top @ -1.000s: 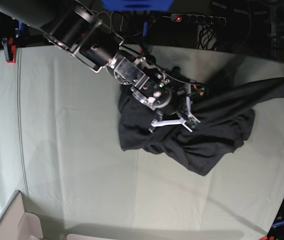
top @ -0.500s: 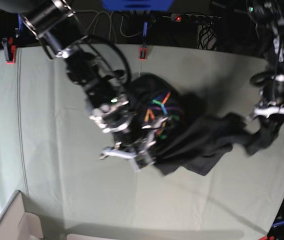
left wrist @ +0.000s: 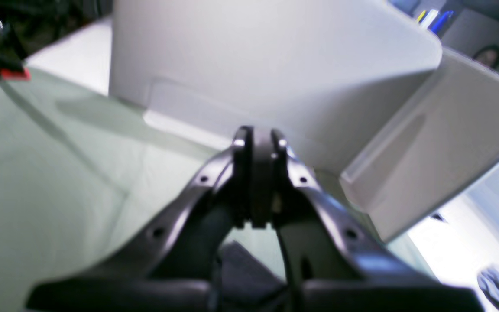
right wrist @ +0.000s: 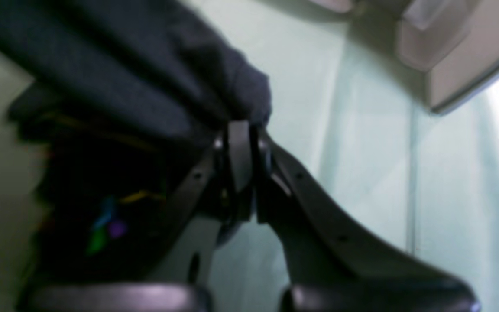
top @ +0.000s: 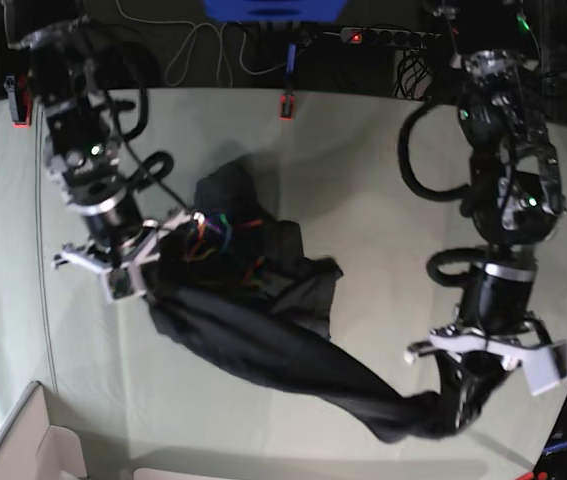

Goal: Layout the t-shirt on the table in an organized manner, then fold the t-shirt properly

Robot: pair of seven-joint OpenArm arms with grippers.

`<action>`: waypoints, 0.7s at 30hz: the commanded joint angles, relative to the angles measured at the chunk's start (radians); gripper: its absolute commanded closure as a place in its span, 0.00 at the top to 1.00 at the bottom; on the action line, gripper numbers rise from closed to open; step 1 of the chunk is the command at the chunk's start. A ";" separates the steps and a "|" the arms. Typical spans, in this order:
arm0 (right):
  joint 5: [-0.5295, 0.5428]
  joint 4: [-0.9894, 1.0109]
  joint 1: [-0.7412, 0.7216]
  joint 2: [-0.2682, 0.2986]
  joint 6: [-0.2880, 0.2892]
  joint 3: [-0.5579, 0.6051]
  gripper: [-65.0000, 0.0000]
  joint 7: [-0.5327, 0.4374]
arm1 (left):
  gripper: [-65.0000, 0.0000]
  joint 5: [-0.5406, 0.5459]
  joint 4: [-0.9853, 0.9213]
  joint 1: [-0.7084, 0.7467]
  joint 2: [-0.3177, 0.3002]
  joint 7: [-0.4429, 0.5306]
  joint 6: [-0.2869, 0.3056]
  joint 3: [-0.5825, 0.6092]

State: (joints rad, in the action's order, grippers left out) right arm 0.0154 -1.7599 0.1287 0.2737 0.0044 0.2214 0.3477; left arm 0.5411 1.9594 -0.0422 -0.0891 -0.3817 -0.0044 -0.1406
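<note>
The black t-shirt (top: 263, 330) hangs stretched in a twisted band across the grey-green table (top: 343, 160), its rainbow graphic (top: 213, 235) bunched near the upper left. My right gripper (top: 151, 268) is at the shirt's left end, shut on the cloth. In the right wrist view its fingers (right wrist: 240, 160) pinch a dark fold of the t-shirt (right wrist: 124, 86). At the shirt's lower right end, my left gripper (top: 458, 398) is shut on the fabric. The left wrist view shows that gripper (left wrist: 256, 182) closed, with dark cloth (left wrist: 243, 268) below the fingers.
A cardboard box (top: 28, 445) stands at the table's front left corner, and fills the far side of the left wrist view (left wrist: 275, 65). Red clamps (top: 19, 105) (top: 285, 105) grip the back edge. A power strip (top: 393, 38) and cables lie behind the table.
Both arms have swung apart: the right one carried its end of the shirt leftward, the left one rose and moved out to the front right. The shirt went from a heap to a stretched band.
</note>
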 commanded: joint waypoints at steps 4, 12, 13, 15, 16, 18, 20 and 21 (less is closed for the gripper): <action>-0.001 -0.044 0.018 -0.012 0.001 -0.004 0.00 -0.029 | 0.00 -0.009 0.042 -0.078 -0.016 0.033 0.002 -0.017; -0.002 -0.048 0.073 -0.043 0.001 -0.004 0.00 -0.029 | 0.00 -0.013 0.038 -0.238 -0.064 0.005 0.001 -0.072; -0.002 -0.062 0.087 -0.050 0.001 -0.007 0.00 -0.029 | 0.00 -0.013 0.034 -0.267 -0.064 -0.010 0.001 -0.072; -0.005 -0.088 0.118 -0.078 0.001 -0.009 0.00 -0.029 | 0.00 -0.013 0.024 -0.322 -0.064 -0.030 0.001 -0.063; -0.005 -0.100 0.133 -0.084 0.001 -0.010 0.00 -0.029 | 0.00 -0.011 0.007 -0.347 -0.062 -0.032 0.001 -0.057; -0.007 -0.122 0.170 -0.100 0.001 -0.010 0.00 -0.032 | 0.00 -0.011 -0.021 -0.401 -0.061 -0.029 0.001 -0.020; -0.007 -0.143 0.207 -0.104 0.001 -0.018 0.00 -0.034 | 0.00 -0.011 -0.035 -0.447 -0.053 -0.029 0.001 0.014; -0.007 -0.156 0.228 -0.106 0.001 -0.029 0.00 -0.035 | 0.00 -0.013 -0.039 -0.470 -0.039 -0.029 0.001 0.023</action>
State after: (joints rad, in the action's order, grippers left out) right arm 0.0154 -1.8984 0.3515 0.1612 0.0139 0.2024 0.3195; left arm 0.5350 1.9041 -0.4744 -0.1276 -0.4656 -0.0002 -0.1116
